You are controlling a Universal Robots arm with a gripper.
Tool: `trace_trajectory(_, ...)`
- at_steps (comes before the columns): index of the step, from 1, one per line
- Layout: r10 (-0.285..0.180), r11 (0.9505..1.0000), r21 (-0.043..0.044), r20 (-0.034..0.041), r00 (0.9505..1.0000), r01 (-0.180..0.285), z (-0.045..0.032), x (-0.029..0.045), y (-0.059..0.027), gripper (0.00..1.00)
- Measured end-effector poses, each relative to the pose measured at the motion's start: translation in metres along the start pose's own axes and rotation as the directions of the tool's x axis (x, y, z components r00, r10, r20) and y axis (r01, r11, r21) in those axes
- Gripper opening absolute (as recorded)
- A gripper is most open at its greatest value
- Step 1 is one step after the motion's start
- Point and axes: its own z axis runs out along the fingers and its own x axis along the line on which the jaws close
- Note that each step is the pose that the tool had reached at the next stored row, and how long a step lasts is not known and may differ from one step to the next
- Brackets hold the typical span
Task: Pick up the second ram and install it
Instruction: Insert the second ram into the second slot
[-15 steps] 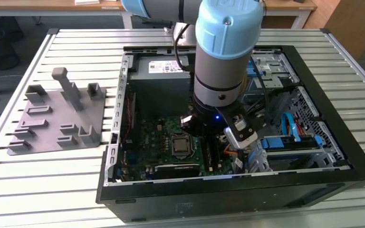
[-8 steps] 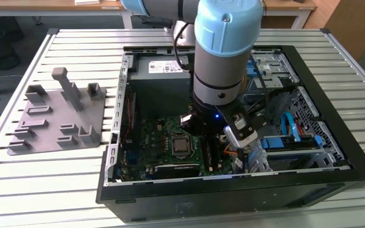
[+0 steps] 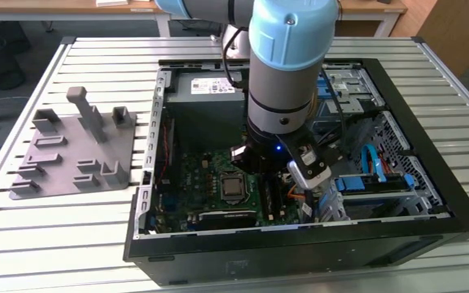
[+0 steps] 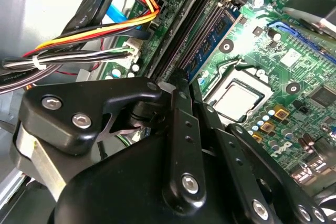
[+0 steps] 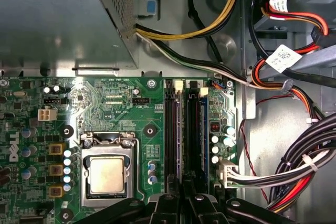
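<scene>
your gripper low inside case, 3 o'clock of cpu in exterior view, lined along black sockets, likely for straight push. second ram stands edge-down in socket. grip width: cannot tell.

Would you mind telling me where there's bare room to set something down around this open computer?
The slatted table is bare in front of the grey tray and behind it. Inside the case it is crowded: the arm over the motherboard, cables beside it.
</scene>
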Motion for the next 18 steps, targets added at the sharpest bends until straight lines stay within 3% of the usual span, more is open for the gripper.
trace_trajectory(18, 0.0, 1.0, 0.0017, 0.0, 1.0, 0.0, 0.0014, -0.0001, 0.0022, 0.14)
